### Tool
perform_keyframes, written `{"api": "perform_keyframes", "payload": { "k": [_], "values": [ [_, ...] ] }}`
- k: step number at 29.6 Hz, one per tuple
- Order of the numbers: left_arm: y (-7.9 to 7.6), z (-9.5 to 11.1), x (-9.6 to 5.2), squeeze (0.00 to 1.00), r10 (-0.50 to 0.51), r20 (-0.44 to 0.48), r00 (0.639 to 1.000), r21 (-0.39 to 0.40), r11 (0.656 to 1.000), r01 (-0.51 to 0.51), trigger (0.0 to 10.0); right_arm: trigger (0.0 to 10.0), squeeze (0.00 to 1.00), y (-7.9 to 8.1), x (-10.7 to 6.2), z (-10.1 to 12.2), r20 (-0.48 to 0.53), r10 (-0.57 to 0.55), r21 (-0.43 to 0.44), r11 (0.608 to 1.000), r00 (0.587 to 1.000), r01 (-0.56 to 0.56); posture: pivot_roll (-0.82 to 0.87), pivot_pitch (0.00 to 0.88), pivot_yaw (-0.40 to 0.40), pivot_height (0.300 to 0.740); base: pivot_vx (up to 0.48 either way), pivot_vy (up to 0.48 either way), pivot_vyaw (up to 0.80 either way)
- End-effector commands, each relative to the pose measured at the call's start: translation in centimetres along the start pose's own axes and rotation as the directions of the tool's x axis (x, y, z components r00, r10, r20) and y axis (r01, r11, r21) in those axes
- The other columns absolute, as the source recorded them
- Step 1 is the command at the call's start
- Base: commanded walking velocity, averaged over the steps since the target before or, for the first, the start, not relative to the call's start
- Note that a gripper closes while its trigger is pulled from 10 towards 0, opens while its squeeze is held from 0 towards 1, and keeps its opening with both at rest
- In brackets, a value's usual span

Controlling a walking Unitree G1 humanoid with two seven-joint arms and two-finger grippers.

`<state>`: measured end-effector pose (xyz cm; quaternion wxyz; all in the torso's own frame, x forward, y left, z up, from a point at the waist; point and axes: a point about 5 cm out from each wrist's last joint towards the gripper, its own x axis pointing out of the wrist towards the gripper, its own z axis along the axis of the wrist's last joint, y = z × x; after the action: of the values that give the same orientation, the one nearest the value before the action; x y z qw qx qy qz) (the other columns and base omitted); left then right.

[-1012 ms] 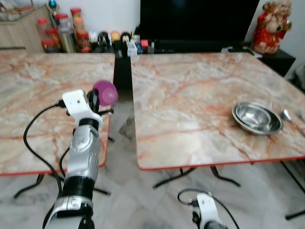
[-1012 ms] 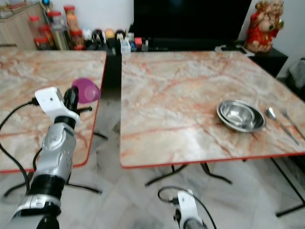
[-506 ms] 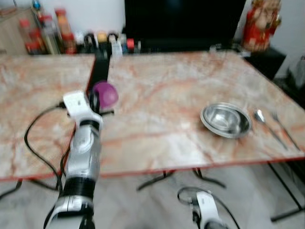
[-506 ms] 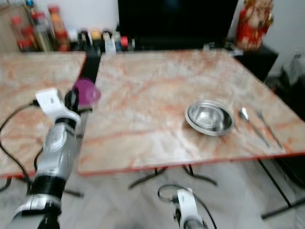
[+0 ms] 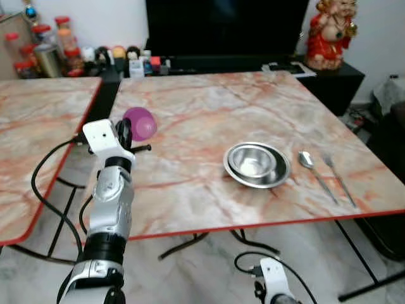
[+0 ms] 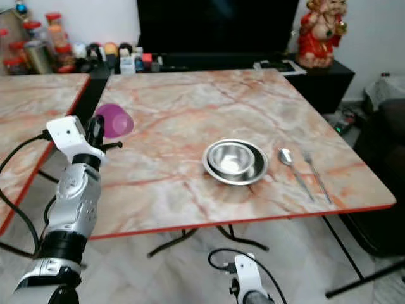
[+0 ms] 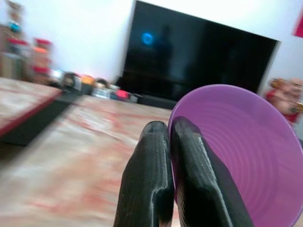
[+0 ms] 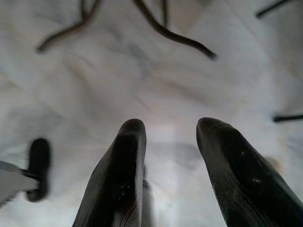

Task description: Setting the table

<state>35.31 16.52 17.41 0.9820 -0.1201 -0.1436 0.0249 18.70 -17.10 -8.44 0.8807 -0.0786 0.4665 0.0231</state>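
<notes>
A wide marble-patterned table [image 5: 209, 120] with a red edge stood in front of the robot, and a second table [image 5: 31, 126] of the same kind stood to its left, with a gap between them. Behind them a large dark television [image 5: 224, 25] stood on a low black cabinet, with jars and bottles [image 5: 57, 54] at the left and a red figurine [image 5: 329, 31] at the right. On the near table sat a steel bowl [image 5: 257, 164], with a spoon [image 5: 316, 174] just to its right and a fork [image 5: 338, 179] beside that. The left gripper [image 7: 170, 142] was raised over the near table's left edge, its fingers pinched together on the rim of a purple cup [image 5: 140, 123]. The right gripper [image 8: 165, 142] hung low over the pale floor [image 8: 142, 61], its fingers apart and holding nothing.
</notes>
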Motion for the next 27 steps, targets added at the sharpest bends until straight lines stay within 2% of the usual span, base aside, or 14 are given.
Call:
{"api": "perform_keyframes", "payload": {
  "k": [1,6,13,19,21,27],
  "values": [
    [-0.6,0.7,0.4,0.00,-0.031,0.018,0.999,0.008,0.999,0.031,10.0,10.0,0.00,-0.3,0.0,0.3,0.004,-0.009,0.001,1.000,1.000,0.009,0.06,0.000,-0.026,0.740,0.270,-0.311,0.00],
    [-0.7,0.7,0.5,0.00,-0.042,0.014,0.999,0.010,0.999,0.041,10.0,10.0,0.00,-0.3,0.0,0.3,0.004,-0.010,0.003,1.000,1.000,0.010,0.06,0.000,-0.024,0.740,0.269,-0.313,0.00],
    [-0.9,0.2,1.0,0.00,-0.098,-0.058,0.994,0.009,0.995,0.098,10.0,10.0,0.00,0.0,0.0,0.1,0.002,-0.011,0.015,1.000,1.000,0.011,0.06,0.000,-0.006,0.740,0.000,0.000,0.00],
    [-1.1,0.5,2.2,0.00,-0.123,-0.086,0.989,0.017,0.992,0.125,10.0,10.0,0.00,0.1,0.0,-0.1,-0.002,-0.020,0.034,0.999,1.000,0.020,0.05,0.000,0.013,0.740,0.000,0.000,0.00],
    [-1.0,0.8,3.3,0.00,-0.099,-0.118,0.988,0.061,0.992,0.106,10.0,10.0,0.00,0.2,0.0,-0.2,-0.004,-0.022,0.044,0.999,1.000,0.022,0.04,0.000,0.024,0.740,0.000,0.000,0.00],
    [-1.0,1.5,4.8,0.00,-0.079,-0.143,0.986,0.085,0.992,0.092,10.0,10.0,0.00,0.4,-0.1,-0.6,-0.011,-0.025,0.061,0.998,1.000,0.025,0.04,0.000,0.041,0.740,0.000,0.000,0.00]
  ]
}}
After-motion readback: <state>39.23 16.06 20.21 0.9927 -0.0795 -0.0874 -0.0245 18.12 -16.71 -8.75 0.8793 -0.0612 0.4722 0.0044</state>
